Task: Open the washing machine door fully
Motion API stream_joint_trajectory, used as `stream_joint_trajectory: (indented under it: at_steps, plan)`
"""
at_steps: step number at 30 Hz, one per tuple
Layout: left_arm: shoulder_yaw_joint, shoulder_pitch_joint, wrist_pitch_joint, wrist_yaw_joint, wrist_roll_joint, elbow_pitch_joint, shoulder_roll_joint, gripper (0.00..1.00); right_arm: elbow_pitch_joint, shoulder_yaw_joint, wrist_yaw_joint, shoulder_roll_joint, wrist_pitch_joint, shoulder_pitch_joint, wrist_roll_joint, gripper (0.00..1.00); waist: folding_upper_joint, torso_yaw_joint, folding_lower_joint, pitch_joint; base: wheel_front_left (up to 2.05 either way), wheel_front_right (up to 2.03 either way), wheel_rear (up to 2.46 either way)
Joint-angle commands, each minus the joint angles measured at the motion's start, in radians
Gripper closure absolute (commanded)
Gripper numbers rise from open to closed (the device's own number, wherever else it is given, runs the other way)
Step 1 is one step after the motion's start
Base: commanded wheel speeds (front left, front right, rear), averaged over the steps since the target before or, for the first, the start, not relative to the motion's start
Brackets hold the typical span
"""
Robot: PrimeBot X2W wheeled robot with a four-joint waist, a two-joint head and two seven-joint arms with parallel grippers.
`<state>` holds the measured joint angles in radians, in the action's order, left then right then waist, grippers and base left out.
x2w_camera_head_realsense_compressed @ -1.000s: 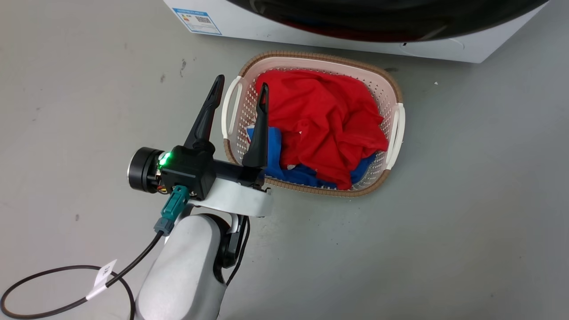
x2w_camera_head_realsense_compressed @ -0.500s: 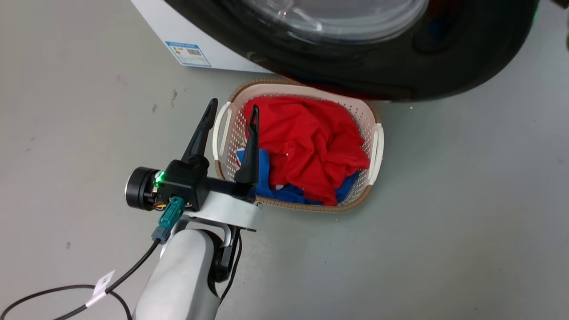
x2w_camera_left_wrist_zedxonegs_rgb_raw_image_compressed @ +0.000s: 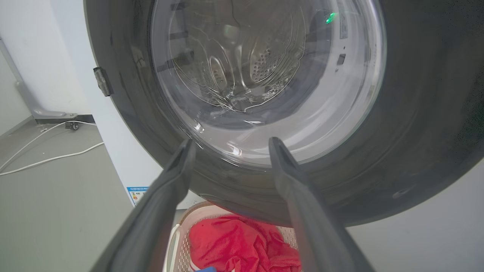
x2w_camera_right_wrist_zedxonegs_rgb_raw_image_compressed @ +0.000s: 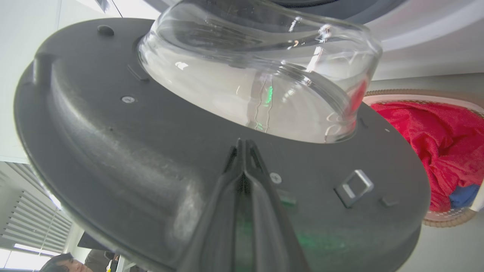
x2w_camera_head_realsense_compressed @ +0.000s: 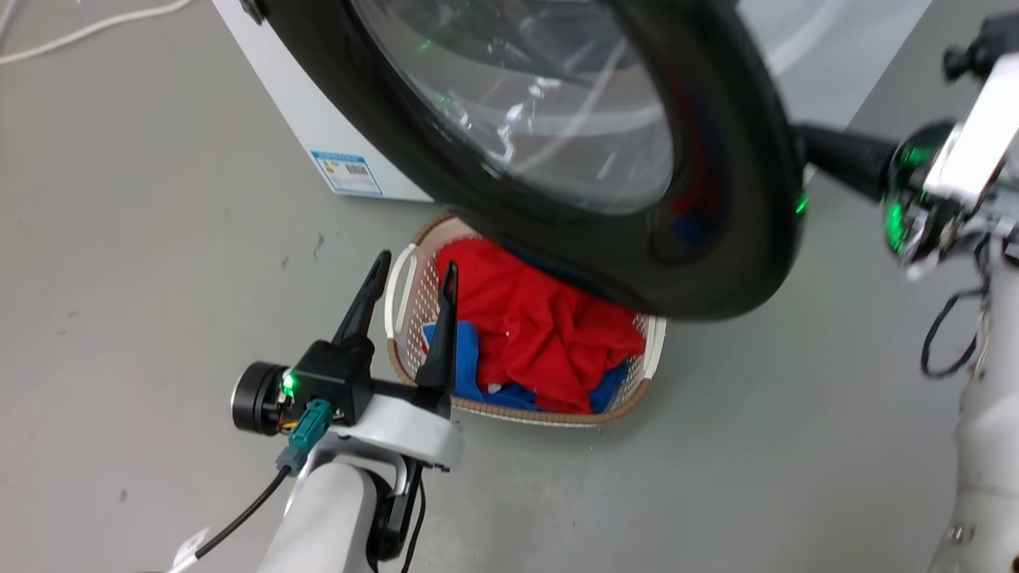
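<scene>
The washing machine door [x2w_camera_head_realsense_compressed: 557,239], a glossy black ring around a bulging clear glass bowl, stands swung out from the white machine [x2w_camera_head_realsense_compressed: 318,135] and hangs above the basket. Its inner face [x2w_camera_right_wrist_zedxonegs_rgb_raw_image_compressed: 132,151] is in front of my right gripper [x2w_camera_right_wrist_zedxonegs_rgb_raw_image_compressed: 242,145]. That gripper is shut, its joined tips against the ring just below the glass. In the head view my right gripper [x2w_camera_head_realsense_compressed: 808,142] reaches in behind the door's right edge, tips hidden. My left gripper [x2w_camera_head_realsense_compressed: 416,264] is open and empty, higher than the basket and facing the door's outer side [x2w_camera_left_wrist_zedxonegs_rgb_raw_image_compressed: 416,113].
A pale laundry basket [x2w_camera_head_realsense_compressed: 402,286] holding red and blue clothes [x2w_camera_head_realsense_compressed: 541,334] sits on the grey floor under the door. White cables [x2w_camera_left_wrist_zedxonegs_rgb_raw_image_compressed: 45,158] lie on the floor left of the machine. Part of a person [x2w_camera_right_wrist_zedxonegs_rgb_raw_image_compressed: 64,260] shows low in the right wrist view.
The head camera has tilted up. The door has swung further out over the basket, and my right arm has come into view behind its edge. My left gripper stays open.
</scene>
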<state>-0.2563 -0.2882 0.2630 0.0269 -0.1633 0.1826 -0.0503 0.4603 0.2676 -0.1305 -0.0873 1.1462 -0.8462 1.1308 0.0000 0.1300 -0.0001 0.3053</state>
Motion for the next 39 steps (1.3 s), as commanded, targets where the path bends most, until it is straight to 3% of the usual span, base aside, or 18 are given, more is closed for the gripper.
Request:
stream_joint_trajectory:
  at_steps: [1, 10, 17, 25, 30, 39]
  plan:
    - [0.002, 0.011, 0.003, -0.001, -0.001, 0.002, 0.000, 0.00, -0.010, -0.005, 0.000, 0.011, 0.007, 0.029, 0.010, 1.00, 0.0000, 0.002, 0.0001, -0.020, 0.00, 0.00, 0.00]
    - [0.023, 0.073, 0.003, -0.026, 0.014, 0.029, 0.000, 0.00, -0.123, -0.071, 0.000, 0.039, -0.036, 0.248, 0.119, 1.00, 0.0000, 0.013, 0.0001, -0.093, 0.00, 0.00, 0.00]
    - [0.026, 0.100, 0.003, -0.037, -0.002, 0.049, 0.000, 0.00, -0.136, -0.191, 0.000, 0.039, -0.115, 0.336, 0.207, 1.00, 0.0000, 0.019, 0.0001, -0.128, 0.00, 0.00, 0.00]
    - [0.030, 0.111, 0.003, -0.043, 0.012, 0.052, 0.000, 0.00, -0.149, -0.243, 0.000, 0.038, -0.201, 0.392, 0.228, 1.00, 0.0000, 0.013, 0.0001, -0.150, 0.00, 0.00, 0.00]
    - [0.034, 0.118, 0.003, -0.046, 0.010, 0.054, 0.000, 0.00, -0.179, -0.220, 0.000, 0.037, -0.306, 0.429, 0.226, 1.00, 0.0000, -0.005, 0.0001, -0.162, 0.00, 0.00, 0.00]
    - [0.059, 0.134, 0.003, -0.051, 0.015, 0.064, 0.000, 0.00, -0.268, -0.132, 0.000, 0.026, -0.628, 0.514, 0.131, 1.00, 0.0000, -0.056, 0.0001, -0.200, 0.00, 0.00, 0.00]
